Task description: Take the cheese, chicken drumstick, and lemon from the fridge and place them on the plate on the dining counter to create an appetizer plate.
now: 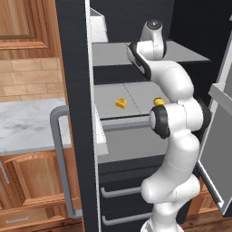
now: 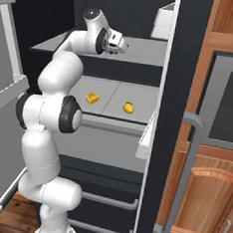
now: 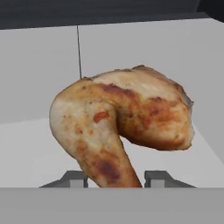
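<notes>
Golden-brown drumstick [image 3: 122, 131] sits on the fridge [image 1: 74, 68] shelf above the cheese [image 1: 121, 103]; we close our gripper [image 3: 115, 177] around its shank, whether clamped we cannot tell.
</notes>
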